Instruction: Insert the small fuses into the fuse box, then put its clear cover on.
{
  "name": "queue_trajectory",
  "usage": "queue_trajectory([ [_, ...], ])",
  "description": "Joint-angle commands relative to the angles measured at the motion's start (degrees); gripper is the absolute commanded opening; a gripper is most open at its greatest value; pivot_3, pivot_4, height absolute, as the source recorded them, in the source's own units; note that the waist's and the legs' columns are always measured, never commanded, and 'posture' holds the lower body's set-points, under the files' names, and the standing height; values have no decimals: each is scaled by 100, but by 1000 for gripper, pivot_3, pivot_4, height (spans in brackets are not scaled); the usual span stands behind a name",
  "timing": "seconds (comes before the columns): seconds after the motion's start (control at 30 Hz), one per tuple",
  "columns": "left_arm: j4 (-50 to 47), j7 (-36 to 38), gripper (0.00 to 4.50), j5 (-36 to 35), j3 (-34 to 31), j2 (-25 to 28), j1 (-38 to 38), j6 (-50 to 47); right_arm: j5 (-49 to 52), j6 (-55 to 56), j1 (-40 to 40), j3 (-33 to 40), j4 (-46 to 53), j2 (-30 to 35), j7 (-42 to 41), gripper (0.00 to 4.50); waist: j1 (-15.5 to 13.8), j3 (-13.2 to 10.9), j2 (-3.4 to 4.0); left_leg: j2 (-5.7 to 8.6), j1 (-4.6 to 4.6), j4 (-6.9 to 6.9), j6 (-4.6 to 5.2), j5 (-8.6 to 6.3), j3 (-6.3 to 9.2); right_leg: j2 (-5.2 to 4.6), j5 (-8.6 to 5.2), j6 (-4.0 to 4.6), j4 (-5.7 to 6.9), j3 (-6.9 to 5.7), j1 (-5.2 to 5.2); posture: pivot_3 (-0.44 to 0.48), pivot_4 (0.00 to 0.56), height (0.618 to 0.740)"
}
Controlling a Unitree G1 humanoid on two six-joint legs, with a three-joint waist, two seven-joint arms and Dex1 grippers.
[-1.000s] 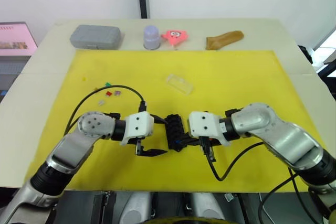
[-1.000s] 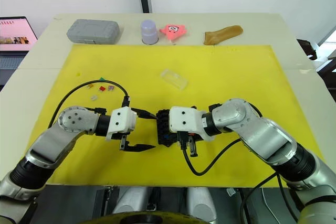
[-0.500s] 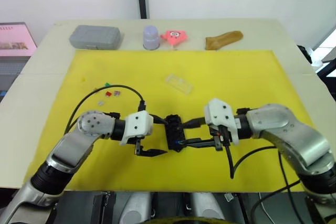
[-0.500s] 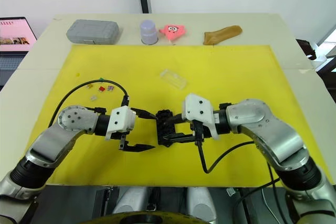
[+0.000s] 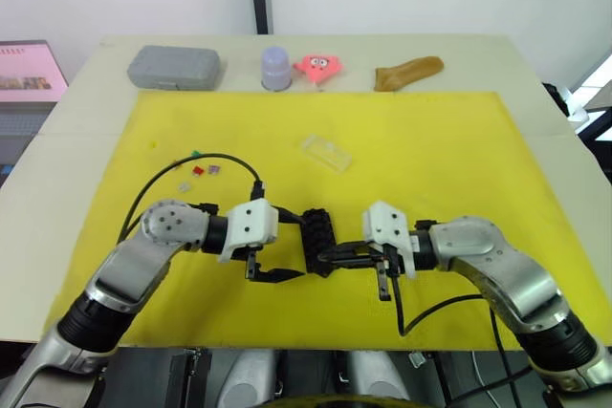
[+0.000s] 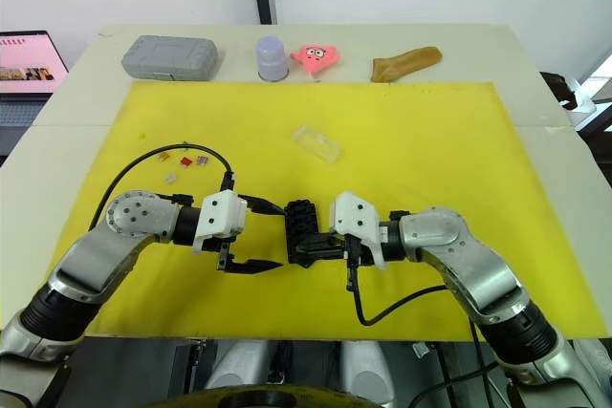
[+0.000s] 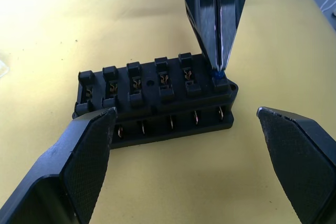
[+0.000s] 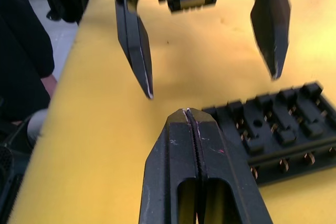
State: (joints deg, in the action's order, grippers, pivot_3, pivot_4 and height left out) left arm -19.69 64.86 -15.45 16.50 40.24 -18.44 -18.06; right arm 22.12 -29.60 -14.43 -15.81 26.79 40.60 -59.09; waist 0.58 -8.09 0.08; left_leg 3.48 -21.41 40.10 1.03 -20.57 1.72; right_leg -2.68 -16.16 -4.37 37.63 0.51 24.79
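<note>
- The fuse box is seen lying on the yellow mat, near its front edge, between the two grippers.
- The right gripper is seen pressed shut, its tips set down on the end slot at one corner of the box; a speck of blue is visible at the tips, judged to be a blue fuse being seated, though too little of it is visible to be sure.
- The left gripper is held wide open, one finger on each side of the box's line, just beside the box and not touching it.
- The other slots in the two upper rows are seen empty, with bare metal contacts showing, so the task is judged to be at an early stage.
- The remaining small fuses are scattered in a loose cluster on the mat, well apart from the box, toward the robot's left.
- The clear cover is left lying on the mat beyond the box, untouched.
- For this step, a straight push along the slot axis is advised; any tilt would likely jam the blades against the contacts.
- The box is unrestrained, so sliding under the push is a risk; bracing by the left gripper would be prudent.
- Release is best delayed until the fuse top is level with the surrounding ribs.
</note>
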Motion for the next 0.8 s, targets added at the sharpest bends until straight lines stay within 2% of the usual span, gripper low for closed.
queue_trajectory([
  [0.03,-120,-20,4500,-27,-129,11,-55,67,-381,103,-7,-225,-126,151,-14,30,0,0,0,0,0,0,0,0,0,0,0,0,0,0,0,0,150,740],
  [0.33,108,-38,4500,-35,-123,-59,-163,53,-525,323,114,-199,-192,126,128,30,-1,2,-1,0,7,0,0,0,0,0,0,0,0,0,-8,0,150,740],
  [0.47,250,-41,4500,-152,-209,-198,-245,97,-167,222,36,86,18,23,197,30,-1,2,-1,0,7,2,0,0,0,0,0,0,0,0,-8,0,150,740],
  [0.67,13,-62,4500,-731,-728,-141,-3,-324,1289,-756,102,1358,769,92,439,30,4,1,-1,0,2,1,0,0,1,0,0,0,1,0,-3,0,150,740],
  [0.77,-214,-344,4500,-1217,-1374,-52,347,-809,1732,-1150,315,2432,728,403,643,30,-4,1,0,-1,3,1,0,0,2,0,0,0,1,0,-4,0,150,740],
  [0.8,-285,-481,4500,-1393,-1621,-23,484,-1014,1815,-1269,386,2733,636,511,705,267,-5,1,-1,0,3,1,1,0,2,0,0,0,0,0,-6,0,150,740],
])
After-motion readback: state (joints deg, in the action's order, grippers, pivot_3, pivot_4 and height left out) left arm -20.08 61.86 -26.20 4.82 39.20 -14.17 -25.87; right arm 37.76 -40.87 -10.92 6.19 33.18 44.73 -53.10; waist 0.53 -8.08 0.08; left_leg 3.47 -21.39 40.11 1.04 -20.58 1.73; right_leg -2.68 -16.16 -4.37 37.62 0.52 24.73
